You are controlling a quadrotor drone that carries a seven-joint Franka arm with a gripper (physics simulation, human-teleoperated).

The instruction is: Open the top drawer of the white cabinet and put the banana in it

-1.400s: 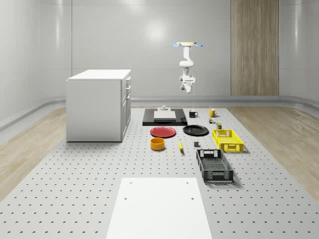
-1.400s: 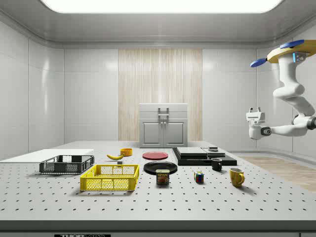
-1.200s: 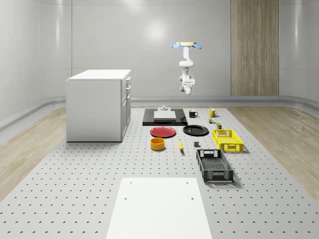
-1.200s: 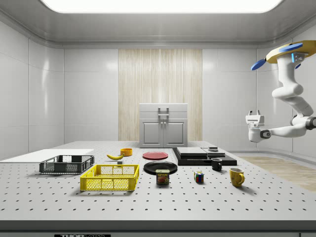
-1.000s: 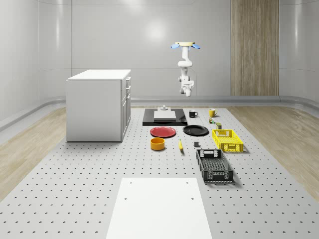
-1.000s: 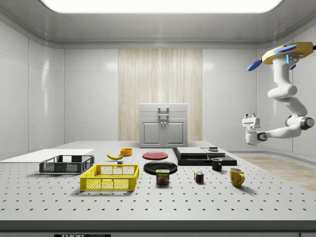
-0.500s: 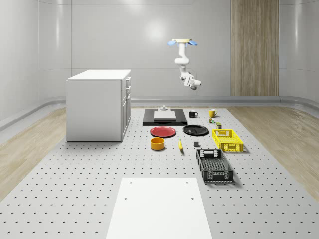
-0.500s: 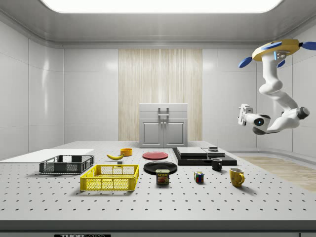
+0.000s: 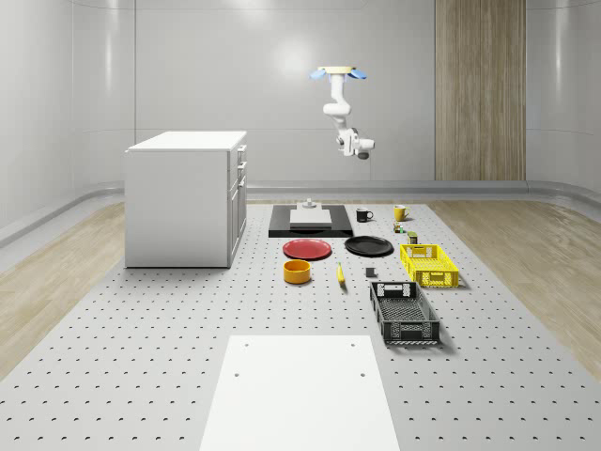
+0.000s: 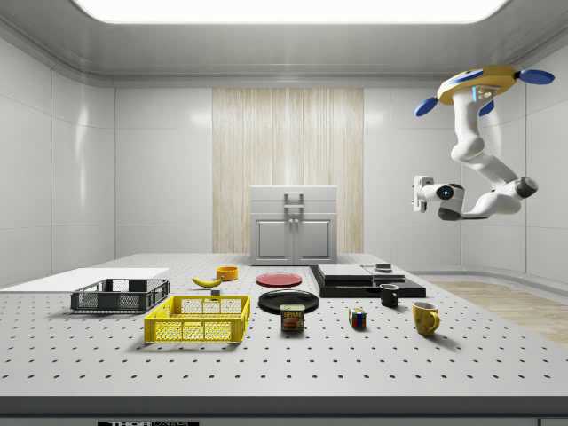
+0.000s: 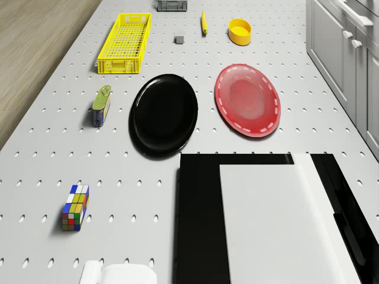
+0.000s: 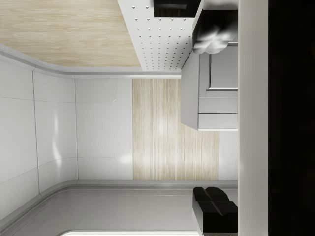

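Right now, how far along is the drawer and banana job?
Nothing looks done yet. The white cabinet has its top drawer flush and shut, and the banana lies on the table beside the orange bowl. In hand: the drone hovers high above the table's far end, the gripper in mid-air holding nothing. Left: reach the cabinet, open the drawer, fetch the banana, place it inside.

Lab: perforated optical table (image 9: 141,357)

Two plates (image 11: 164,113), two crates (image 9: 429,264), two mugs (image 10: 425,317), one banana (image 9: 340,273)
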